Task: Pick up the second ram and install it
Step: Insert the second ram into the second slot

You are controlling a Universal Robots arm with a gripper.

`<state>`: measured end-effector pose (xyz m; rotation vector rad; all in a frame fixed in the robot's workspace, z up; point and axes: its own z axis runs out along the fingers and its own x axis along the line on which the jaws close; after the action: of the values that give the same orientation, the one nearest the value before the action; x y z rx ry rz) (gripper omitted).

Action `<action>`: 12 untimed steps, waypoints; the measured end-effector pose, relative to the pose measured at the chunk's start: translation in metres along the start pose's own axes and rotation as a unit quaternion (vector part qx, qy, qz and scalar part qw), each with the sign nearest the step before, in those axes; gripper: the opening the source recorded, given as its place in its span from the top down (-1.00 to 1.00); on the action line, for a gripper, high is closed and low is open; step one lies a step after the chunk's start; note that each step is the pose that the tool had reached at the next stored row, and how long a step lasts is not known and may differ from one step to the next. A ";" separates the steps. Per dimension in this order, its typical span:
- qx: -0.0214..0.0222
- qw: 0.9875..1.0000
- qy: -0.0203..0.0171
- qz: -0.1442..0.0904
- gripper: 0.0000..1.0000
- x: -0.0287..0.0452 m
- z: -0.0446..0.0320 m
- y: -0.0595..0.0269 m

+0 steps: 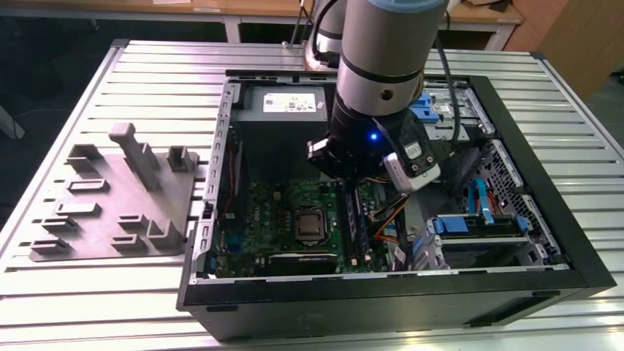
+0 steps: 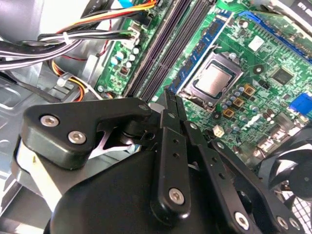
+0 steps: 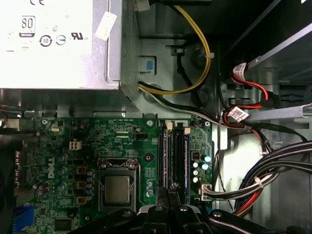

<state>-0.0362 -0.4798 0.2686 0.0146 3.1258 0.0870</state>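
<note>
My gripper [image 2: 168, 92] is shut, its two thin fingers pressed together with nothing showing between them. Its tips hang just above one end of the long black memory slots [image 3: 174, 156], beside the processor socket [image 3: 117, 187] on the green motherboard [image 2: 263, 63]. In both wrist views the slots [image 2: 165, 46] appear as dark parallel strips. I cannot tell the second ram apart from the slots there. In the exterior view the arm's wrist [image 1: 375, 142] stands over the open computer case [image 1: 390, 292] and hides the fingers. A dark strip [image 1: 357, 219] runs below it.
A grey power-supply box [image 3: 53, 44] sits at the case's far end. Bundled cables [image 3: 263, 180] and blue drive brackets [image 1: 478, 223] crowd the exterior view's right. A grey holder fixture [image 1: 117, 197] stands on the ribbed metal table [image 1: 98, 292] at the exterior view's left.
</note>
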 end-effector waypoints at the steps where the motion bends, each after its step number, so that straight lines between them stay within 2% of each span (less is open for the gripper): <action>1: 0.000 1.000 0.000 0.000 0.76 0.0000 0.0011 -0.0001; 12: 0.000 1.000 0.000 0.000 0.76 0.0001 0.0104 -0.0043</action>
<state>-0.0362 -0.4835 0.2580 0.0146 3.1258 0.0873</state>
